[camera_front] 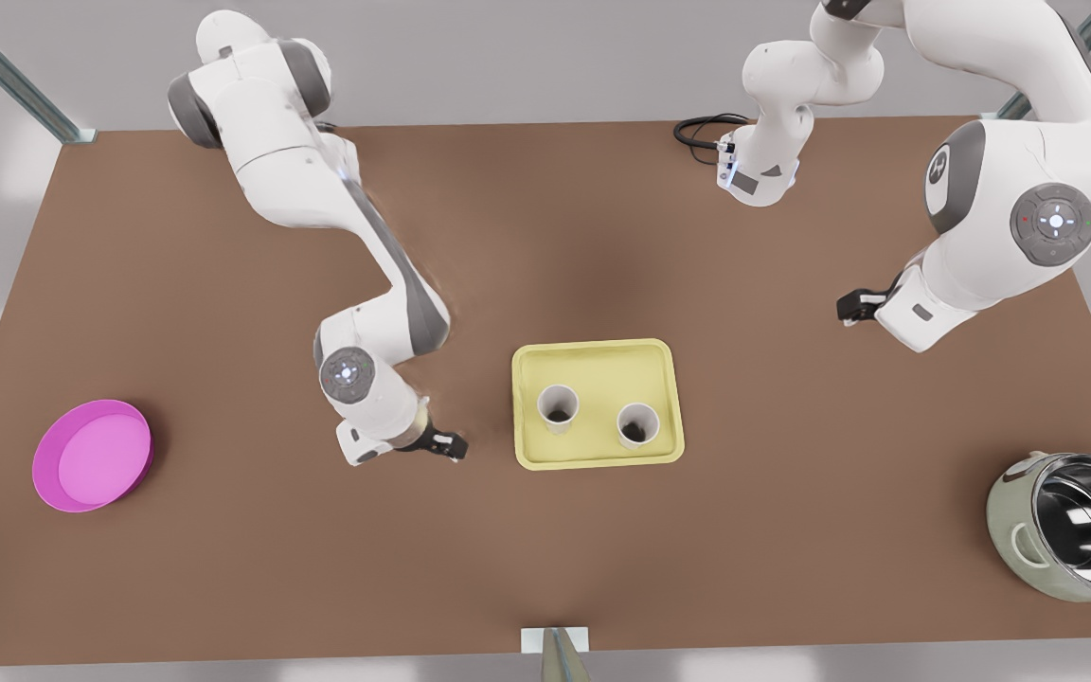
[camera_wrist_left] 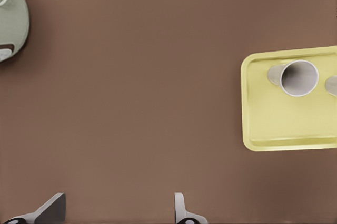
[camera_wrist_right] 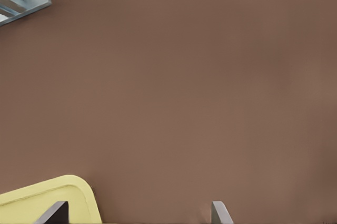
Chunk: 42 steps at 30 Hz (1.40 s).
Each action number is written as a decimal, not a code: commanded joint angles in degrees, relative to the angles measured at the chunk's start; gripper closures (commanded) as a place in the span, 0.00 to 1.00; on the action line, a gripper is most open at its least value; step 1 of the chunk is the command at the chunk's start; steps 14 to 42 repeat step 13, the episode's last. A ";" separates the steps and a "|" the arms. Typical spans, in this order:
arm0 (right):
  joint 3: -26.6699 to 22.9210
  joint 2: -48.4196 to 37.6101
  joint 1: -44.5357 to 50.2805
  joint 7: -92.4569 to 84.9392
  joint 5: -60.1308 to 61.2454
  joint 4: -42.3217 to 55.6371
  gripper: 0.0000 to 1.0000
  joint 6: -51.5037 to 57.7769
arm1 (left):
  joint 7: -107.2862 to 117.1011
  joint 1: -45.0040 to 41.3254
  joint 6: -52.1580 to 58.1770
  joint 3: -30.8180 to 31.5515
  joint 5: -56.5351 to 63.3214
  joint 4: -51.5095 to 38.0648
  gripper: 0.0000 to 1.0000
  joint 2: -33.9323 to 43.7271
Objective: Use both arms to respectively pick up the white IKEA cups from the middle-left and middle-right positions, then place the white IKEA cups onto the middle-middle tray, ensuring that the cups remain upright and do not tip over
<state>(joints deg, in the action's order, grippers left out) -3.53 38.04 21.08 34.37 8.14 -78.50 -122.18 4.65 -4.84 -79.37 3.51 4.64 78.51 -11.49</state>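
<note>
Cups stand upright on the tray; placing looks done. Right gripper beside the tray, left gripper well apart, both jaws apart and empty; next, retreat clear

Simulated robot test bench: bare brown table, metal frame struts at 10 and 2 o'clock, grey backdrop.

No readable words or numbers, a small unreadable round emblem on one arm
</note>
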 commanded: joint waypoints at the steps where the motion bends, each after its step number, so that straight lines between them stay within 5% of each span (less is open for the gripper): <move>1: -2.80 0.28 -5.61 -40.34 -5.58 3.61 0.00 18.28 | -9.83 0.01 0.27 0.01 0.01 -0.02 0.00 0.06; 5: -4.03 -21.42 -8.16 -40.44 -9.54 3.27 0.00 35.78 | -10.10 -0.08 0.45 0.01 0.01 -0.02 0.00 -0.03; 7: 2.21 -26.35 -13.17 -40.44 -11.48 2.13 0.00 38.68 | -10.10 -0.08 0.45 0.01 0.01 0.15 0.00 -0.03; 10: 2.38 -30.21 -14.22 -40.44 -11.39 -0.42 0.00 38.68 | -10.10 0.01 0.45 0.01 0.01 0.15 0.00 -0.11; 42: 2.30 -31.10 -14.92 -40.44 -11.48 -1.39 0.00 38.68 | -10.10 0.01 0.45 0.01 0.01 0.15 0.00 -0.12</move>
